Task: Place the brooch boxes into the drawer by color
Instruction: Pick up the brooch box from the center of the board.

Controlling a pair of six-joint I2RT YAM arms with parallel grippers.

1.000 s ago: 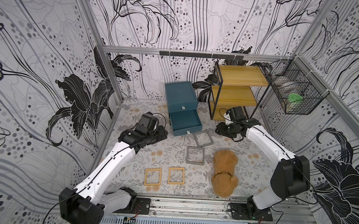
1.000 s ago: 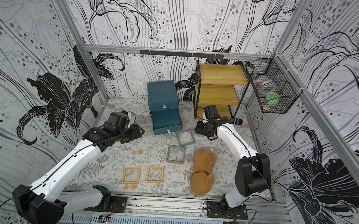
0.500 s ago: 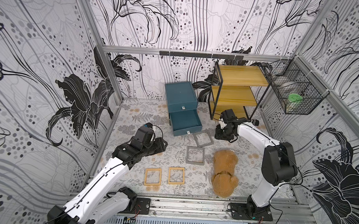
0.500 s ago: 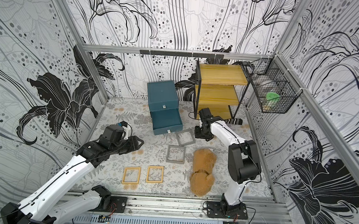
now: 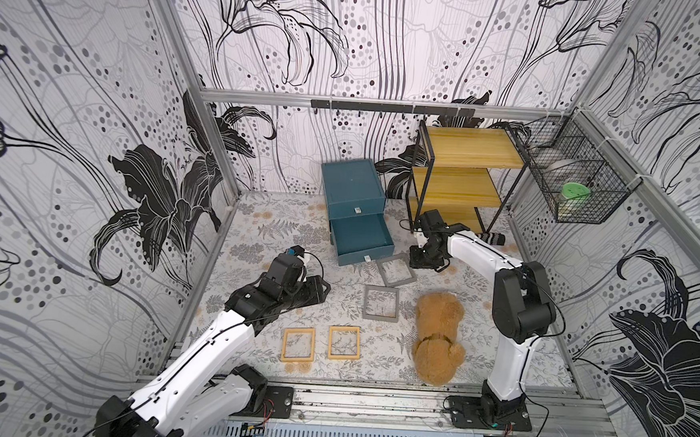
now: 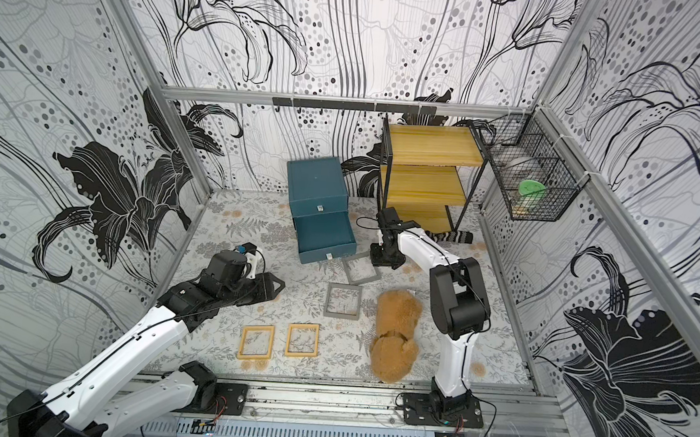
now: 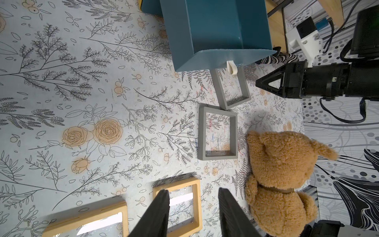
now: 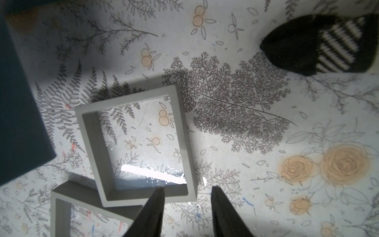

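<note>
We find the right gripper (image 8: pixel 187 188) pointing down at the table (image 5: pixel 263 239), its jaws partway apart and astride one corner of the far grey brooch box (image 5: pixel 396 269). Whether a finger touches the rim we cannot tell from this angle, and nothing is gripped. Behind the gripper the wrist bends sharply down, the white forearm runs back toward the right side, and the upper link stands upright over its base on the front rail.

The left gripper (image 7: pixel 193 189) lies low and nearly level, aimed at the middle of the table, with its jaws likewise partway apart and nothing between them. Its arm stretches in one long slant from the front left corner.

The far grey box lies flat just beside the front of the open drawer (image 5: pixel 359 237). The near grey brooch box (image 5: pixel 381 310) lies corner to corner with it, next to the teddy bear (image 5: pixel 437 337). The left yellow brooch box (image 5: pixel 299 345) and the right yellow brooch box (image 5: pixel 344 342) sit side by side near the front rail.

The open drawer is pulled out of the teal chest (image 5: pixel 352 182) beneath the shut top drawer (image 5: pixel 355 207), and we see only its bare teal floor. The wire basket (image 5: pixel 582 213) on the right wall holds a round green-topped thing (image 5: pixel 575 191).
</note>
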